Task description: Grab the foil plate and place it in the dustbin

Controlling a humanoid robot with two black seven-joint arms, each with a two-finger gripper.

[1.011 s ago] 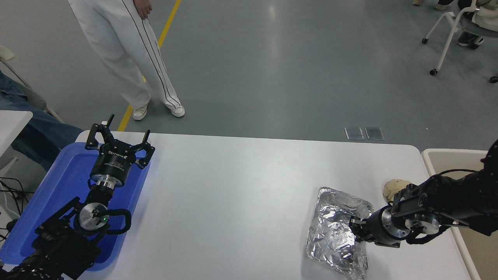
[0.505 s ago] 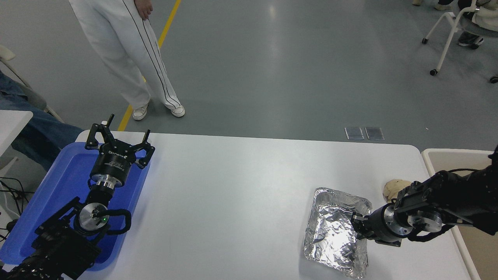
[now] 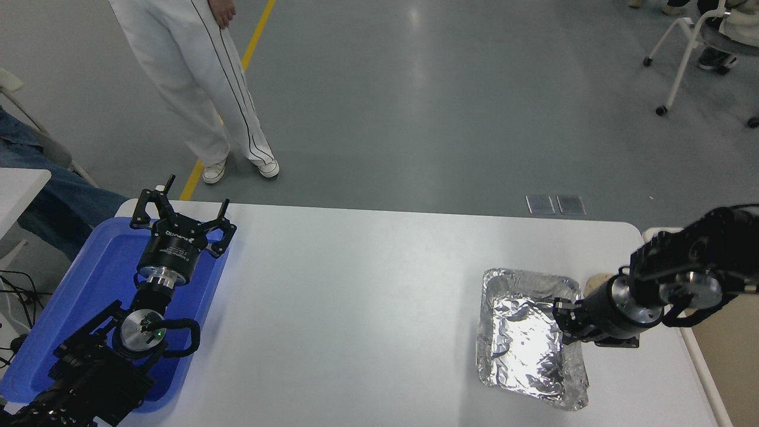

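Near the right end of the white counter (image 3: 367, 284), the shiny, wrinkled rectangular foil plate (image 3: 528, 338) is being lifted, and the right gripper (image 3: 563, 323) reaches in from the right with its fingers pinched on the plate's right rim. Just behind the right arm, a tan lumpy ball (image 3: 593, 283) peeks out, with the beige plastic dustbin (image 3: 720, 356) beyond the counter's right edge. Over the flat blue tray (image 3: 101, 284) at the lower left, the left gripper (image 3: 181, 219) hangs with fingers spread wide.

Both arms are black — left gripper (image 3: 181, 214) on a silver collar, green light below; right gripper (image 3: 568, 323) behind silver rings.
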